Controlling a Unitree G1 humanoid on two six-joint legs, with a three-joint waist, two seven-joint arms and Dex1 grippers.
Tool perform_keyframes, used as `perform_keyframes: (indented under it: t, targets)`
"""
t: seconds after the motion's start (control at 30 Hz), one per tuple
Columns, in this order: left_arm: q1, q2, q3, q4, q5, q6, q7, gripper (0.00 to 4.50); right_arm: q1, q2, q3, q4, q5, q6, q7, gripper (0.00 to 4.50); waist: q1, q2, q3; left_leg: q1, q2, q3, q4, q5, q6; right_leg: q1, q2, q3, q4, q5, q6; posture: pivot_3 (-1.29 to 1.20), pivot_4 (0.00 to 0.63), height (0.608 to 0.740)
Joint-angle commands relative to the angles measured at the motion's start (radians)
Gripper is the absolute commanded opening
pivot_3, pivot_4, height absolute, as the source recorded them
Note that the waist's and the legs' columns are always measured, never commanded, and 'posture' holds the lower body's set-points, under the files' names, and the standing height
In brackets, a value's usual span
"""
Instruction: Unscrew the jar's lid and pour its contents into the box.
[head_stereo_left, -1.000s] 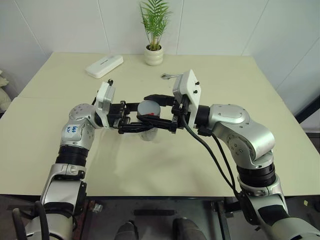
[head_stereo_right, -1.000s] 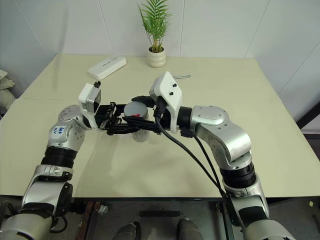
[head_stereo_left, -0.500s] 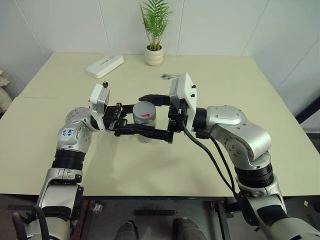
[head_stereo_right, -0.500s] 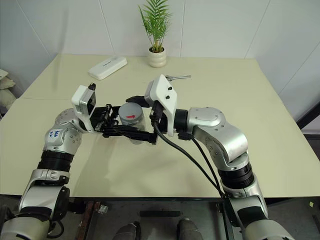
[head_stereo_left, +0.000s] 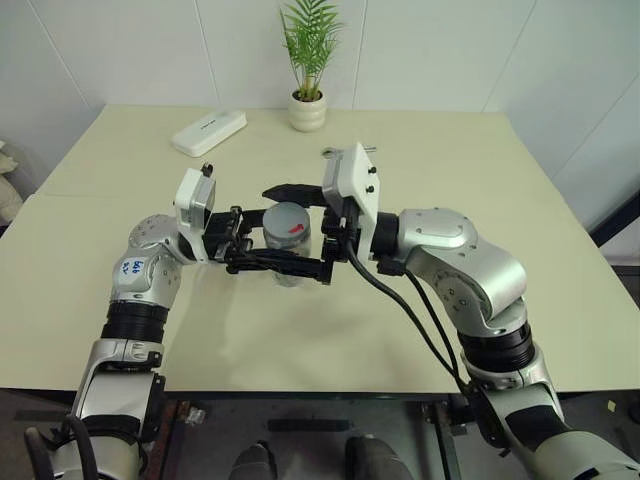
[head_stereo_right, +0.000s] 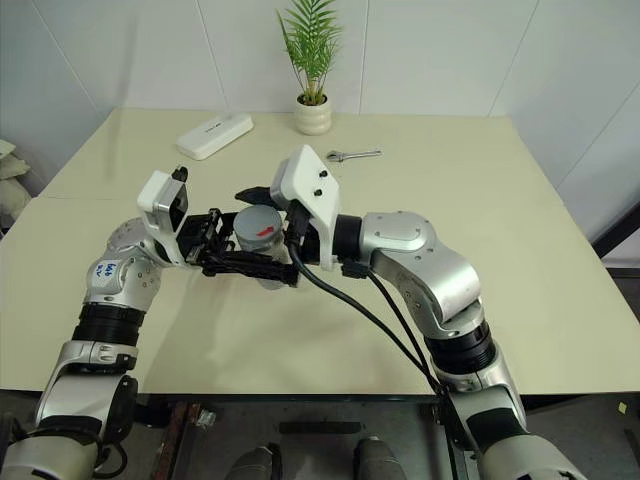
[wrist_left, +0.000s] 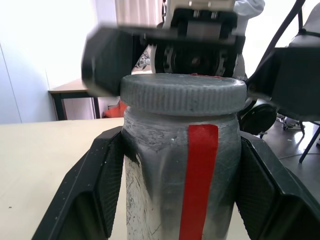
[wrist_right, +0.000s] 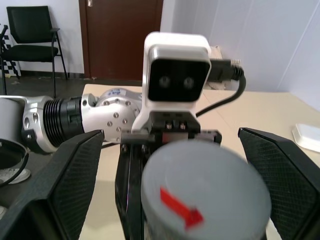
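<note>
Here, left claw (head_stereo_left: 262, 258) grips the jar (wrist_left: 180, 185) by its sides; right claw (head_stereo_left: 298, 232) stands wide, flanking the lid (wrist_right: 205, 200) untouched, above open counter (head_stereo_left: 330, 330).

Cream table (head_stereo_left: 420, 330) bears a white case (head_stereo_left: 208, 132), potted plant (head_stereo_left: 308, 100) (far edge), wrench (head_stereo_right: 354, 155).

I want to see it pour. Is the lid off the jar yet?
No, the lid sits on top of the jar, which the left gripper holds.

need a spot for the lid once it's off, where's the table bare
Bare: the cream table right of the small metal wrench, and the near edge. Crowded: the centre, where both grippers flank the silvery red-striped jar.
</note>
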Motion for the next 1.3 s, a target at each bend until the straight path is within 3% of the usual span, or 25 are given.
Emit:
perform_keyframes:
  t: [0.03, 1.3]
  targets:
    - [0.004, -0.009, 0.007, 0.005, -0.004, -0.011, -0.093, 2.69, -0.038, 0.022, 0.011, -0.014, 0.013, -0.040, 0.003, 4.50, 0.000, 0.000, 0.000, 0.000, 0.000, 0.000, 0.000, 0.000, 0.000, 0.000, 0.000, 0.000, 0.000, 0.000, 0.000, 0.00, 0.150, 0.740]
    - [0.005, -0.045, 0.012, 0.011, -0.006, -0.079, -0.106, 2.66, -0.104, 0.006, 0.021, 0.214, -0.086, -0.106, -0.011, 4.50, 0.000, 0.000, 0.000, 0.000, 0.000, 0.000, 0.000, 0.000, 0.000, 0.000, 0.000, 0.000, 0.000, 0.000, 0.000, 0.00, 0.150, 0.740]
